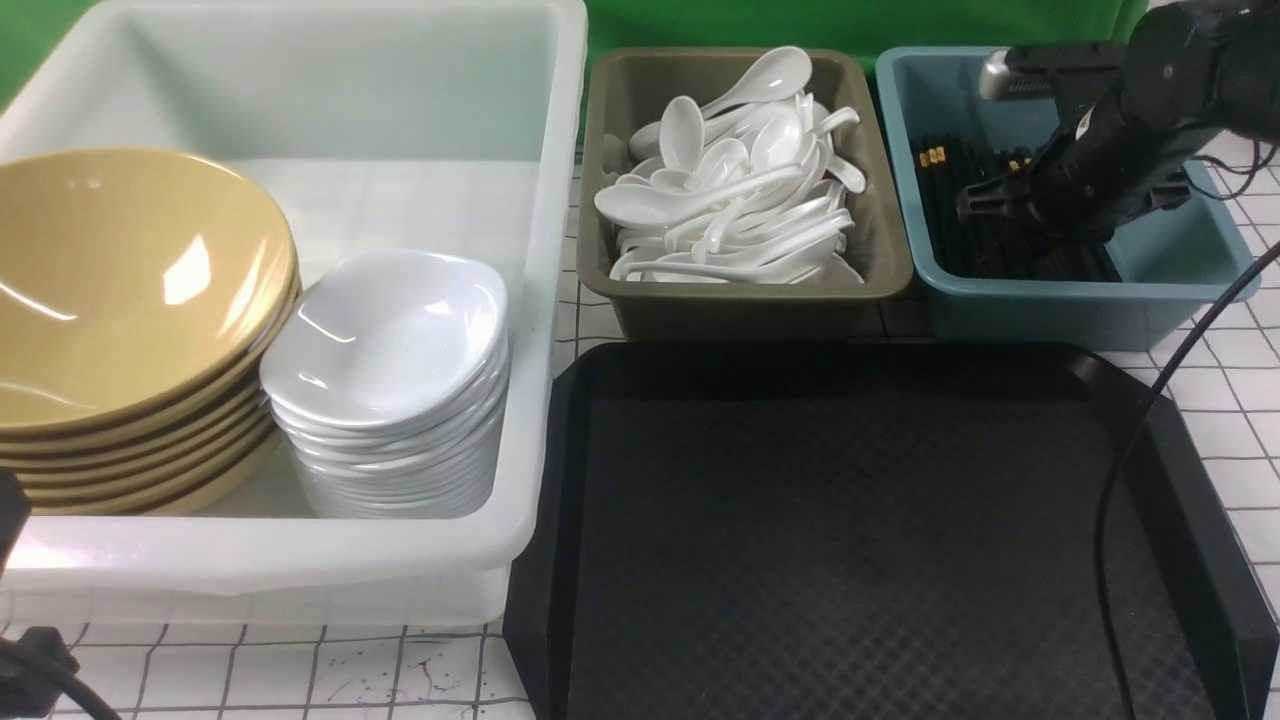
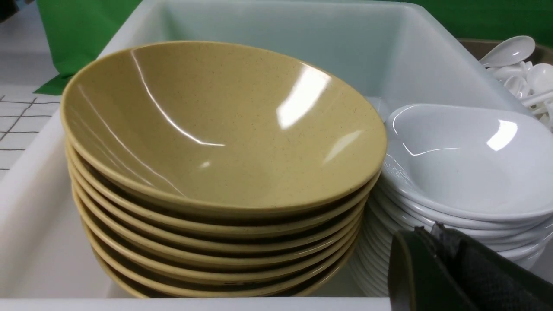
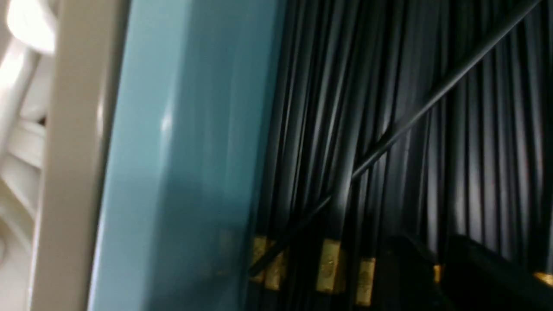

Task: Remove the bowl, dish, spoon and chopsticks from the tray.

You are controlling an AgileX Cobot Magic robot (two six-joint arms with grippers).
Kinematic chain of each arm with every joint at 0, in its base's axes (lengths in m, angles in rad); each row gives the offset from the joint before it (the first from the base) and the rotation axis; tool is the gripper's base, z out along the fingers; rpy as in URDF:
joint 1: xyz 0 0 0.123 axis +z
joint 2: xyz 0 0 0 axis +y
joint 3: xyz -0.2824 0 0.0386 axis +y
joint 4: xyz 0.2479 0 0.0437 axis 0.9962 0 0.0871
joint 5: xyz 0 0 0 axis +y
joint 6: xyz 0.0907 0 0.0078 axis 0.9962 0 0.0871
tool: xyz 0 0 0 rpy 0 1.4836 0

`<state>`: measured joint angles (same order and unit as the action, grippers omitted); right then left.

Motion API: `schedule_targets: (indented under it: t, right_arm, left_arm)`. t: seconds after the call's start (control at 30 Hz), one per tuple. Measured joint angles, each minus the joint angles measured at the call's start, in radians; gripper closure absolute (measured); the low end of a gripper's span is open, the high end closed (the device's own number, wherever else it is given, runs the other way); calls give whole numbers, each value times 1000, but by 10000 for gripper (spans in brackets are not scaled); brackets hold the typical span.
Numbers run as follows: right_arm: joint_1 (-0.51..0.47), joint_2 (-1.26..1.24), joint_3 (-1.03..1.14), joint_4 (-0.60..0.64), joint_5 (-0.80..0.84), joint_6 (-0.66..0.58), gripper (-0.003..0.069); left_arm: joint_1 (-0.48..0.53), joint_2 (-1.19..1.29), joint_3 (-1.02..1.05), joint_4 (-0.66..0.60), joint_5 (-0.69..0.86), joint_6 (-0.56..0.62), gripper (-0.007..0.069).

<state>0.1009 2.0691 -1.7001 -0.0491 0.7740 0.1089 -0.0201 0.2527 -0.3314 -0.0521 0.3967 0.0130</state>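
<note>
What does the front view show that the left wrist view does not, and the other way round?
Only the front view shows the black tray, with no tableware visible on it, the blue bin holding black chopsticks, and the right arm, its end down in that bin. Only the left wrist view shows the left hand, shut, close to the dish stack. Both show the stack of yellow bowls, the stack of white dishes, the white tub holding them, and the white spoons.
</note>
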Motion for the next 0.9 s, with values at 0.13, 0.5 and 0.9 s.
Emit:
schedule_targets:
  t: [0.13,0.5,0.9]
  right_arm:
    - [0,-39,-31,0,37,0,372]
    - [100,-820,262,3,-173,-93,492]
    - [152,-1482,1064,3,-435,-56,622]
  left_arm:
    - [0,0,0,0,2,0,636]
    - [0,0,0,0,39,0,636]
    - [0,0,0,0,54,0,636]
